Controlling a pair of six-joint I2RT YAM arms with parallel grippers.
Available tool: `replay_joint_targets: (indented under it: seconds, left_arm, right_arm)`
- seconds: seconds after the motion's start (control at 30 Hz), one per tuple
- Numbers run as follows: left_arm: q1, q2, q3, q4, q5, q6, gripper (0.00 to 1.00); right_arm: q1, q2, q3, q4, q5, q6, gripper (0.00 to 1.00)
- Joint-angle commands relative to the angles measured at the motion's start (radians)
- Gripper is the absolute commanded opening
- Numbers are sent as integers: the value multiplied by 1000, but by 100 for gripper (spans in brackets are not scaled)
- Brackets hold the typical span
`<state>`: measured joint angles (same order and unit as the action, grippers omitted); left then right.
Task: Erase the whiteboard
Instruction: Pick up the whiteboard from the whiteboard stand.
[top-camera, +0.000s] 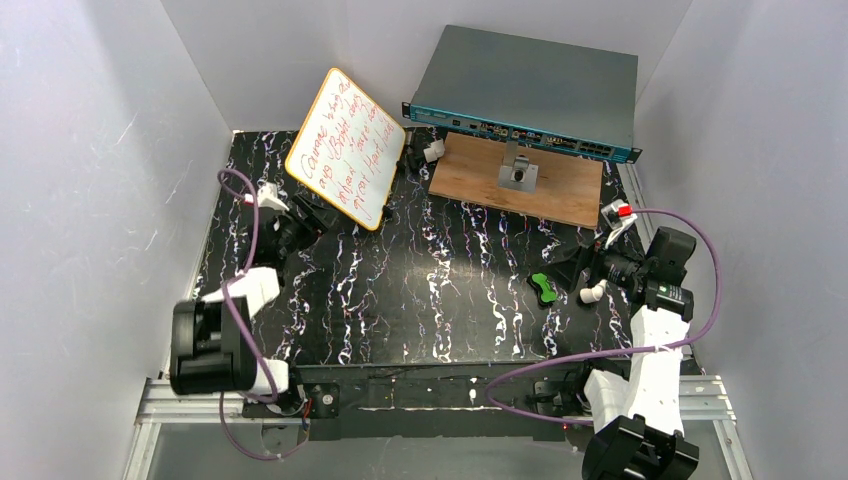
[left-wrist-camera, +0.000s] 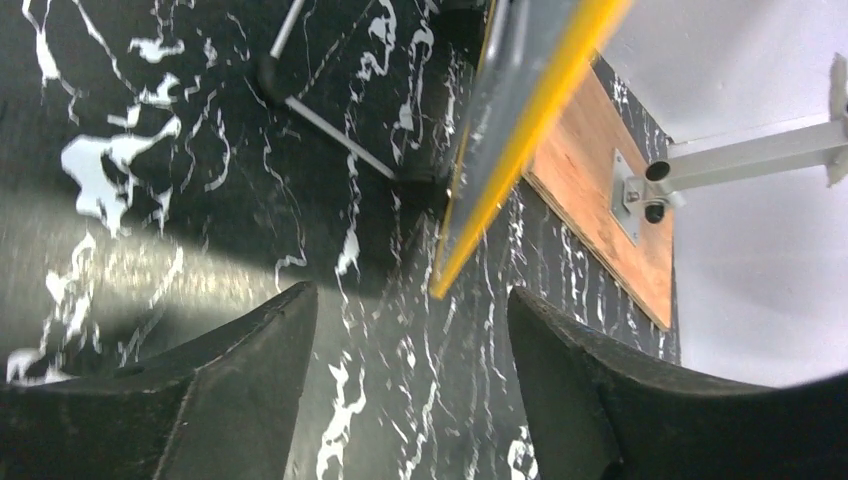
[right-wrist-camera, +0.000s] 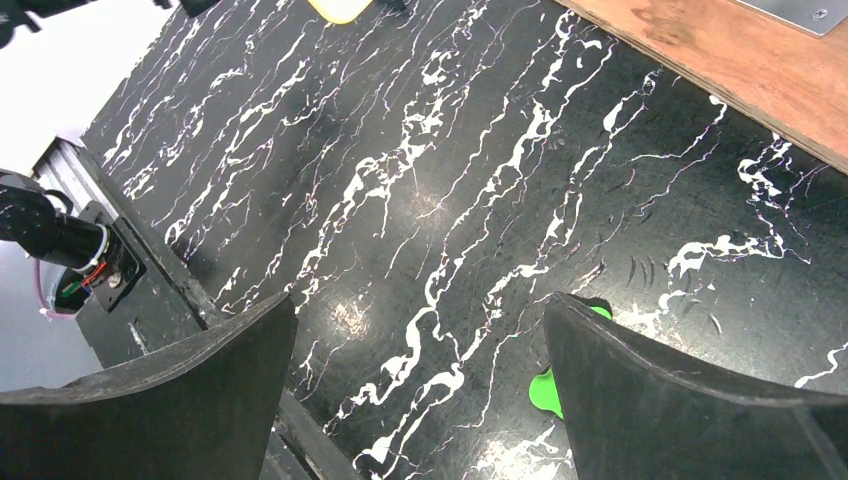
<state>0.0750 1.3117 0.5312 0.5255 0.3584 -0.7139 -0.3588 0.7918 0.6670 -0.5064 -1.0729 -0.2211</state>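
The whiteboard (top-camera: 346, 147) stands at the far left of the black table with white streaks (top-camera: 430, 300). It is tipped up on a thin grey stand, not lying flat. It has a yellow rim and red writing all over its face.

My left gripper (top-camera: 288, 228) is above the table, just by the bottom corner of the whiteboard. From my left wrist I see the whiteboard (left-wrist-camera: 520, 130) from the side, a grey slab with a yellow edge. Its corner pokes down toward the gap in my left gripper (left-wrist-camera: 410, 300). My two left fingers are apart. Nothing sits between them, and neither finger touches the whiteboard.

My right gripper (top-camera: 582, 275) is on the other side, well apart from the whiteboard. My right wrist camera shows my right gripper (right-wrist-camera: 420, 305) with its fingers spread wide and only table between them. A small green eraser (top-camera: 543, 288) lies on the table just beside it. That green eraser (right-wrist-camera: 545, 385) peeks out from behind one finger.

The brown wooden board (top-camera: 520, 180) lies flat at the far side. Behind it is a flat network box with blue-green sides and a grey top (top-camera: 530, 95).
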Motion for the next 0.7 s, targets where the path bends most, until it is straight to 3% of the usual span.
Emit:
replay_joint_targets:
  seconds: [0.0,0.23,0.4,0.5,0.6,0.67]
  left_arm:
    - [-1,168,31,364,26,-4,64]
    - [-60,381,-17,763,-63,28,55]
    - [-121,431,-48,917,-111,14,53]
    - [-124,376,-98,825,-196,47,50]
    - [-124,248,-146,585,-391,69,50]
    - [-125,175,-170,509,-438,82,50]
  right_arm:
    - [5,-4,52,-18,-15,-25,98]
    - [10,7,58,-21,-18,-29,98]
    - [14,12,61,-27,-11,-36,98]
    - [16,12,67,-33,-9,-37,98]
    - [18,12,72,-36,-10,-38,99]
    - [18,15,72,-38,-12,-40,98]
